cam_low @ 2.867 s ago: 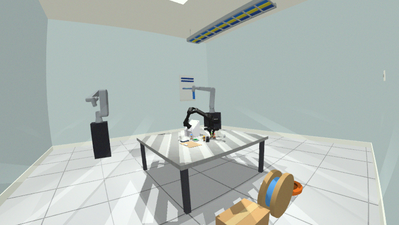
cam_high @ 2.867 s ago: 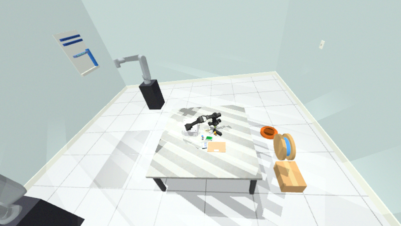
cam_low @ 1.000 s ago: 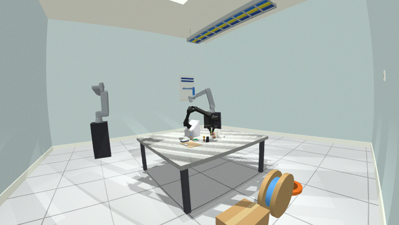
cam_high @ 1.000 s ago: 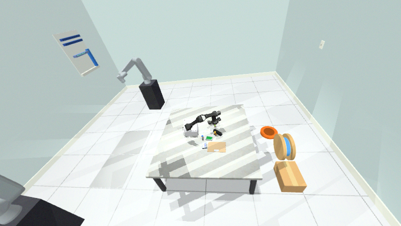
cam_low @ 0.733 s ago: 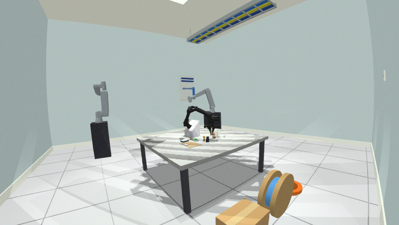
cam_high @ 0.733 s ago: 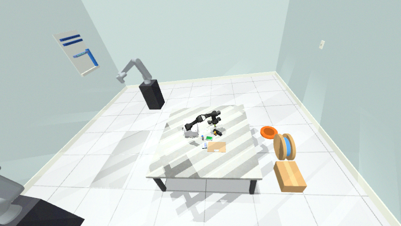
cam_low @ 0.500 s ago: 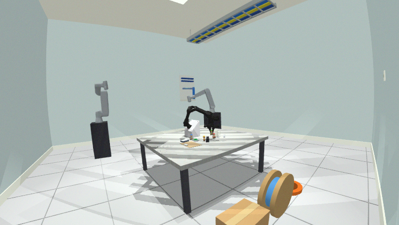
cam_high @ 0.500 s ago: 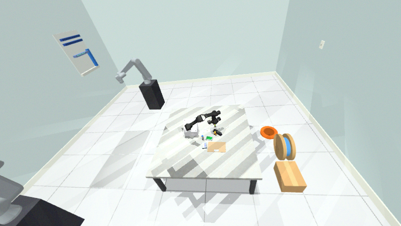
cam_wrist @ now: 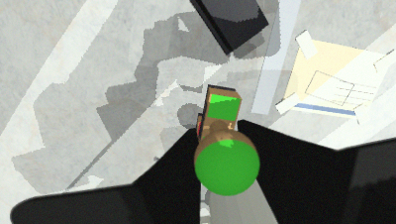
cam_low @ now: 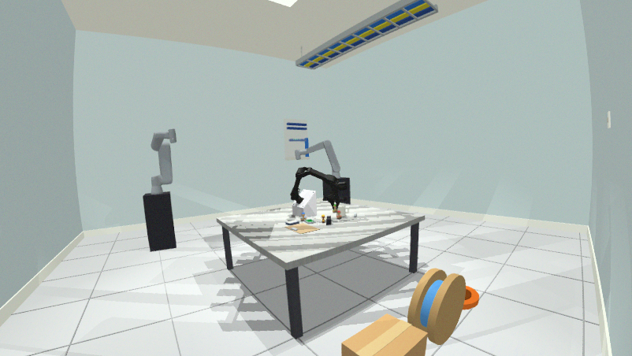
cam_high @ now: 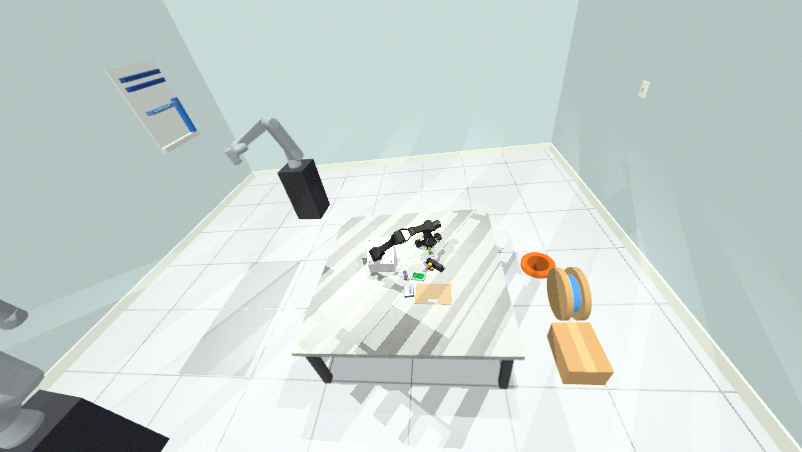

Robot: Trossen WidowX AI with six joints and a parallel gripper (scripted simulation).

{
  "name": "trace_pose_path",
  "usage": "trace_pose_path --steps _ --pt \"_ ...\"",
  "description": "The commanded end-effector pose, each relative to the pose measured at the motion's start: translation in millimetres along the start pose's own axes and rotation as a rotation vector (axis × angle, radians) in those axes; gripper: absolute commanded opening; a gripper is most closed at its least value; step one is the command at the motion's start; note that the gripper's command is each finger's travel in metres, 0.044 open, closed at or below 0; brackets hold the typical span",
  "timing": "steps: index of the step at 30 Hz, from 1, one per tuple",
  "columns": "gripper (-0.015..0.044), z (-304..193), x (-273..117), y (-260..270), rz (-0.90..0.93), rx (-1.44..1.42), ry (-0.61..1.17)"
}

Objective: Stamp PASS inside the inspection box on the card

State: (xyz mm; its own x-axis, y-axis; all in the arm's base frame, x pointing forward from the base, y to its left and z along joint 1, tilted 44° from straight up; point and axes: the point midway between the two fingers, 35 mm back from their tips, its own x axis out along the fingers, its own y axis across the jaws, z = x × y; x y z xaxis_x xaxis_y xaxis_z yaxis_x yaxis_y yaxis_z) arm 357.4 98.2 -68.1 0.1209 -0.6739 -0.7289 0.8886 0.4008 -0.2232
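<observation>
My gripper (cam_high: 429,248) (cam_low: 335,206) (cam_wrist: 217,131) is shut on a wooden stamp (cam_wrist: 227,166) with a round green knob and a green patch on its block. The stamp is above the table, and its lettering and underside are hidden. The pale card (cam_high: 415,261) (cam_wrist: 368,66), with white pieces at its corners, lies to the right in the wrist view. Its outlined box shows no print. A green flat item (cam_high: 418,276) (cam_low: 310,220) and a small blue-and-white item (cam_high: 409,290) (cam_low: 291,221) lie on the table; I cannot tell which is the pad.
A black block (cam_high: 435,264) (cam_low: 329,220) (cam_wrist: 235,22) stands near the card. Other small figures have blue (cam_high: 405,274) (cam_low: 302,216), orange (cam_low: 322,217) and red (cam_low: 339,213) tops. A tan sheet (cam_high: 433,291) (cam_low: 302,228) and a white box (cam_high: 382,265) (cam_low: 308,204) are on the table.
</observation>
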Motion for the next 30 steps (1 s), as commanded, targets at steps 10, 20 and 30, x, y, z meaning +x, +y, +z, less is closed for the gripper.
trace_pose_path --steps 10,20,30 --pt "0.0 0 -7 0 0.002 0.005 0.005" --pt "0.0 26 -12 -13 0.004 0.004 0.01" --pt "0.0 69 -16 -42 0.006 0.002 0.013"
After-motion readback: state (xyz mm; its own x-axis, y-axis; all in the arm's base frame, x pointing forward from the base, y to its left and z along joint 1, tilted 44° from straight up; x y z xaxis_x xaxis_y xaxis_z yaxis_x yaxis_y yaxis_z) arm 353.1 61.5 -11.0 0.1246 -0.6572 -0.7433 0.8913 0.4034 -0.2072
